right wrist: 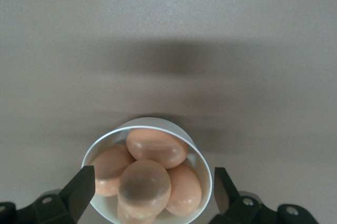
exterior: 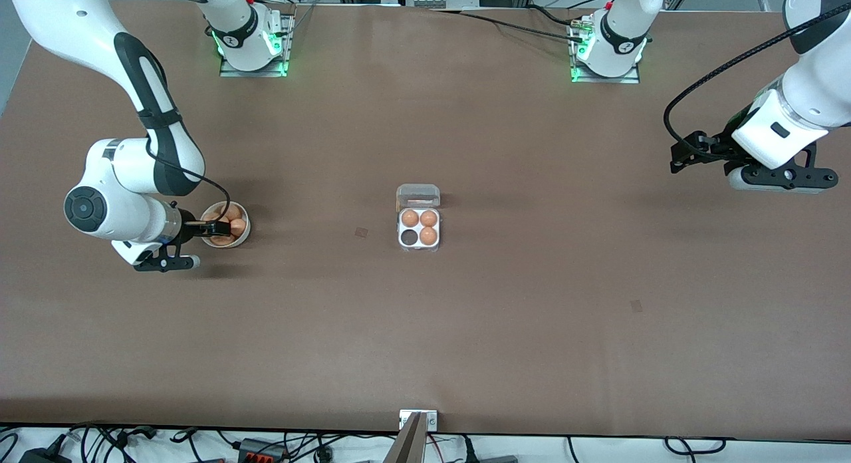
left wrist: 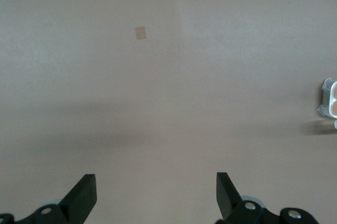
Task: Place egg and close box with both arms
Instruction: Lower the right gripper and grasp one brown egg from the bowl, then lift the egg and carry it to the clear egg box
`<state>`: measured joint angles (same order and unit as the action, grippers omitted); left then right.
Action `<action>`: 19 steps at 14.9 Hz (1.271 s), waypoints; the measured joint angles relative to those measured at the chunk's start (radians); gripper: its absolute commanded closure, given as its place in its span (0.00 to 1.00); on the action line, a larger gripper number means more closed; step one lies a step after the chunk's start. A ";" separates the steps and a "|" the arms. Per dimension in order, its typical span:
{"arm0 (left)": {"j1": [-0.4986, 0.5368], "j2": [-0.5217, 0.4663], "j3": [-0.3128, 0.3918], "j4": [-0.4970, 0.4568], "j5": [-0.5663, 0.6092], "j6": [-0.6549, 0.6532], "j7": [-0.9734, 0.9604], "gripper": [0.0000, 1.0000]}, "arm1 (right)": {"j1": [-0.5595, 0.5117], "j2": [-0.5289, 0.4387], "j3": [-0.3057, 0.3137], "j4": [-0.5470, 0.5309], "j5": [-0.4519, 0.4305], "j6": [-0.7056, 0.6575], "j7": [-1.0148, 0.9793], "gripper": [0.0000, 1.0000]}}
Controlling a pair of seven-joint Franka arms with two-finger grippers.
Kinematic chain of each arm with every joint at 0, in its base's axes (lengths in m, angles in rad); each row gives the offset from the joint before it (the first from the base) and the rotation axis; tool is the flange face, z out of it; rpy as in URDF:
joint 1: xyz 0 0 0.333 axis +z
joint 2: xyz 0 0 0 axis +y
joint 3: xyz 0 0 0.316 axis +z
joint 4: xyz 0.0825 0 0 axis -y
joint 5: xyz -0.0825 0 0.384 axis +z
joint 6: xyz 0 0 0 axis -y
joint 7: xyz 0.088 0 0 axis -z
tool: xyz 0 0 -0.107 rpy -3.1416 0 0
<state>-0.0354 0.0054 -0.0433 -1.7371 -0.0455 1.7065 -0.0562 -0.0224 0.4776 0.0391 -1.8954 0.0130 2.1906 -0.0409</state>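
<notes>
The box (exterior: 419, 238) is a clear egg carton at the table's middle, with its lid (exterior: 418, 195) open and lying flat. Three orange-brown eggs (exterior: 410, 218) fill its cells; one cell (exterior: 407, 237) is empty. A white bowl (exterior: 247, 231) toward the right arm's end holds several eggs (exterior: 234, 213). My right gripper (exterior: 217, 230) is open just over the bowl (right wrist: 158, 123), and its fingers (right wrist: 81, 192) stand either side of the top egg (right wrist: 145, 184). My left gripper (exterior: 681, 154) is open and empty, up over the left arm's end (left wrist: 155, 192). The box's edge (left wrist: 329, 98) shows in the left wrist view.
Small darker patches mark the brown table (exterior: 361, 232) (exterior: 636, 306); one shows in the left wrist view (left wrist: 140, 33). A metal bracket (exterior: 417, 420) sits at the table's edge nearest the front camera. Both arm bases stand along the edge farthest from it.
</notes>
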 measured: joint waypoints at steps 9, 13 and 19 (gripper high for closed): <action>0.000 0.000 0.000 0.000 0.000 0.000 0.000 0.00 | 0.001 0.000 0.001 -0.022 0.001 0.000 0.000 0.60; 0.000 0.000 0.000 0.000 0.000 0.000 0.000 0.00 | 0.001 -0.001 0.002 -0.025 0.001 0.000 0.000 0.85; 0.000 0.000 0.000 0.000 0.000 0.000 0.000 0.00 | 0.001 -0.017 0.002 -0.021 0.001 0.003 0.000 0.90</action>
<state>-0.0355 0.0055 -0.0436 -1.7369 -0.0455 1.7061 -0.0562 -0.0212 0.4605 0.0416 -1.9167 0.0140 2.1935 -0.0410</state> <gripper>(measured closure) 0.000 0.529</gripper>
